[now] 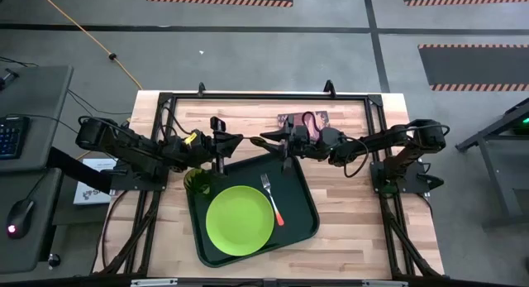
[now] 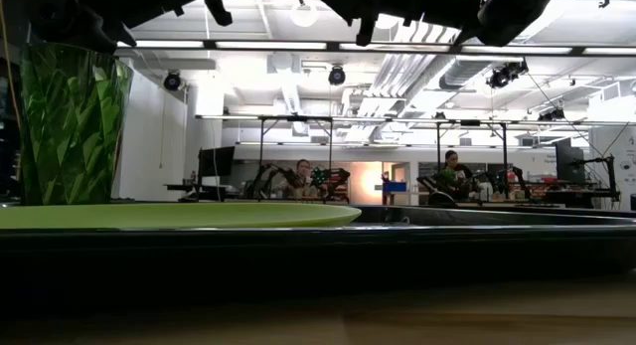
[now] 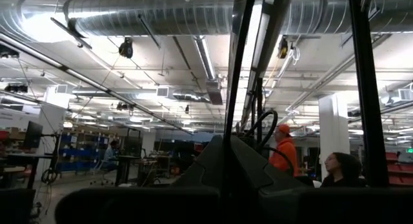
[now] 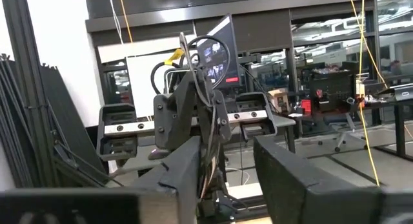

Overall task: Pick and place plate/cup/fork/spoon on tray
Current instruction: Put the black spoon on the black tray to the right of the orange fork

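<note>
The dark-green tray (image 1: pixel 304 206) lies at the table's middle. On it rest the lime-green plate (image 1: pixel 240 221), flat on its base, and the fork (image 1: pixel 273 199), to the plate's right with its tines toward the far edge. The dark-green cup (image 1: pixel 197 181) stands upright at the tray's far left corner and shows tall in the low view (image 2: pixel 70 126). The spoon shows between my gripper tips. My left gripper (image 1: pixel 238 141) is shut and my right gripper (image 1: pixel 266 141) is open. Both hover tip to tip above the tray's far edge, and the right fingers (image 4: pixel 187 175) have the spoon's end between them.
A small reddish book (image 1: pixel 302 119) lies on the wood just beyond the tray, under my right arm. Bare wood shows on the table's right side and near edge. People sit at benches in the room beyond the table.
</note>
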You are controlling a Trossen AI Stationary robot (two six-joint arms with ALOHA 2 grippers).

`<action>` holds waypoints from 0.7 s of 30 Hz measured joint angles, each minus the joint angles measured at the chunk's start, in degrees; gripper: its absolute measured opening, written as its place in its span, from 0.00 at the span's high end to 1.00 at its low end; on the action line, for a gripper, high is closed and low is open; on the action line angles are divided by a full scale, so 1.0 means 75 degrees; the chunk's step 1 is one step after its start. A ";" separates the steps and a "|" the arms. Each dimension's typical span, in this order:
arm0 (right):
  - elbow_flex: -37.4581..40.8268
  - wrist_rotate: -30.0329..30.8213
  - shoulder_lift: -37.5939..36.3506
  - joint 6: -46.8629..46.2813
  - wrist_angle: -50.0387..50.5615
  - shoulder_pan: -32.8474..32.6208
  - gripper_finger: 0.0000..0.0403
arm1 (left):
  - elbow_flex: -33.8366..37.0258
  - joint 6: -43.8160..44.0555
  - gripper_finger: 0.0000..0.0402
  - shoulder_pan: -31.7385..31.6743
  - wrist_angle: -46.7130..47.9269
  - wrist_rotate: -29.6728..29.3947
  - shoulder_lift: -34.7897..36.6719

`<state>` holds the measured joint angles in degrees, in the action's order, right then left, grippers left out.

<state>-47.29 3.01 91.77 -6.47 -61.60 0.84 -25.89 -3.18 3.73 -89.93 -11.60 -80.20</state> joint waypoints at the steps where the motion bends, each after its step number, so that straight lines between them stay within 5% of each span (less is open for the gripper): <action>1: 0.0000 0.0000 0.0000 -0.0030 0.0003 0.0000 0.71 | 0.0000 0.0000 1.00 0.0000 0.0000 -0.0019 0.0000; 6: 0.0000 0.0075 0.0000 -0.0084 0.0003 -0.0002 0.96 | 0.0000 -0.0007 1.00 0.0000 0.0005 -0.0187 0.0000; 15: 0.0000 0.0128 -0.0020 -0.0136 0.0064 0.0009 0.99 | 0.0000 -0.0082 0.93 0.0006 0.0322 -0.0287 0.0078; 21: 0.0026 0.0550 -0.0533 0.0315 0.0812 -0.0024 1.00 | 0.0000 -0.0198 0.80 -0.0003 0.2170 -0.0303 0.0818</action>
<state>-47.09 7.13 87.77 -4.11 -55.51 0.66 -25.89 -4.67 3.70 -73.66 -13.87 -74.07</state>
